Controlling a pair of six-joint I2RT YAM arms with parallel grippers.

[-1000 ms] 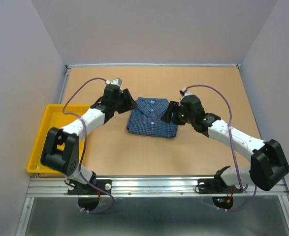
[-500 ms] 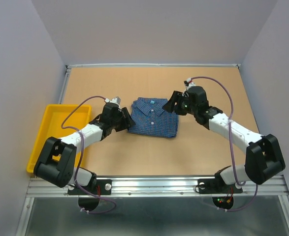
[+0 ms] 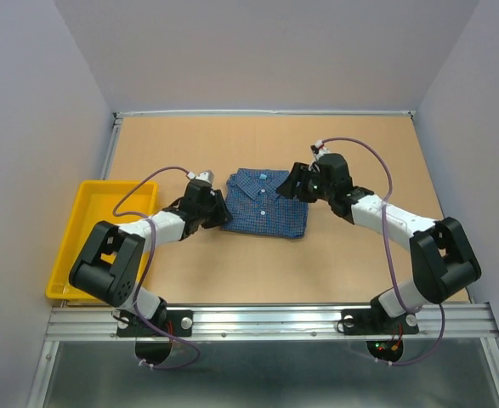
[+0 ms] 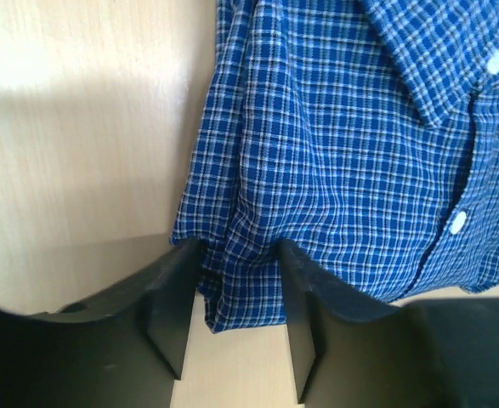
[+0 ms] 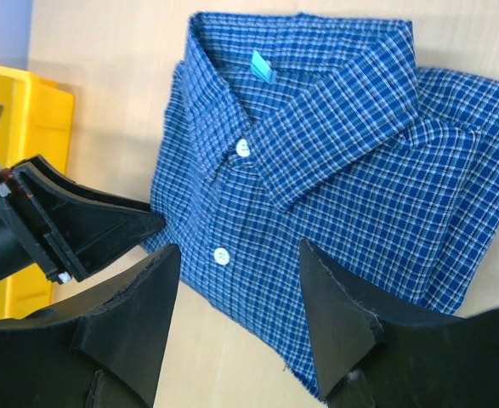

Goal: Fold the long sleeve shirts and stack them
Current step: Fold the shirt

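Note:
One blue finely checked shirt [image 3: 263, 204] lies folded on the table's middle, collar and light blue neck label toward the far side. My left gripper [image 3: 218, 210] is low at the shirt's left edge. In the left wrist view [image 4: 236, 255] its jaws are open and straddle the shirt's [image 4: 343, 144] near-left corner, with cloth between the fingertips. My right gripper [image 3: 293, 185] hovers at the shirt's far right side. In the right wrist view [image 5: 239, 255] its jaws are wide open and empty above the shirt's [image 5: 317, 144] button front.
A yellow tray [image 3: 79, 221] stands at the table's left edge; its corner shows in the right wrist view [image 5: 11, 110]. The left gripper's black fingers [image 5: 70, 225] show there too, at the shirt's left side. Bare tan table [image 3: 258, 263] surrounds the shirt.
My left gripper has come nearer and lower along the shirt's left edge to its near-left corner. My right gripper has moved toward the far side, to the shirt's far right part.

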